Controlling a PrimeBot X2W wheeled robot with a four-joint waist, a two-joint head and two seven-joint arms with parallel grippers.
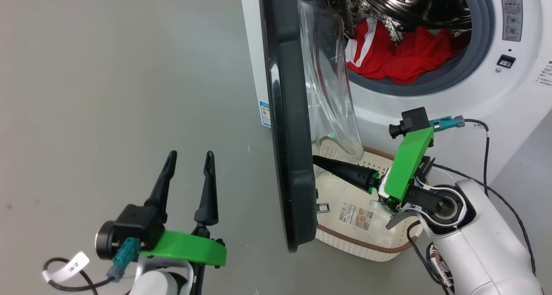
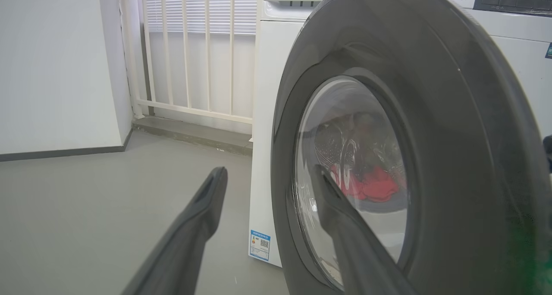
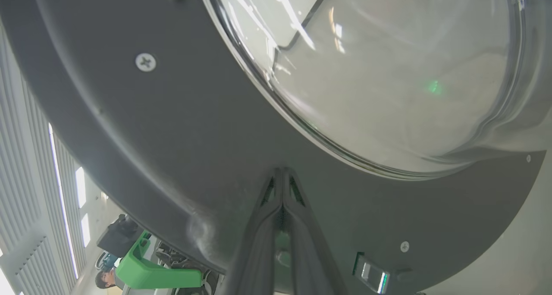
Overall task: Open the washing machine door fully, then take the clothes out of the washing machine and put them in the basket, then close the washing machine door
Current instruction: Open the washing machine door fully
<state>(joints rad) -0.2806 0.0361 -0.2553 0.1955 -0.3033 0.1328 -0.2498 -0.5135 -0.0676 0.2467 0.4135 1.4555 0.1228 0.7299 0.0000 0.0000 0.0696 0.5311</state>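
R fingers [image 3: 263, 230] pressed together, tips on door [image 3: 172, 148] rim; L fingers [image 1: 163, 183] spread, empty.

The washing machine door [image 1: 286, 135] stood swung out edge-on from the washing machine [image 1: 509, 101], hinged at the left of its opening, and it parted my two arms. My left fingers [image 1: 208, 183] hung over the floor [image 1: 108, 92] on the door's outer side, apart from it. My right fingers [image 1: 321, 161] lay on its inner side, tips against the rim below the glass bowl. Under them the basket [image 1: 366, 243] sat on the floor, just before the machine. The clothes [image 1: 409, 55] lay behind, low in the drum [image 1: 388, 1].
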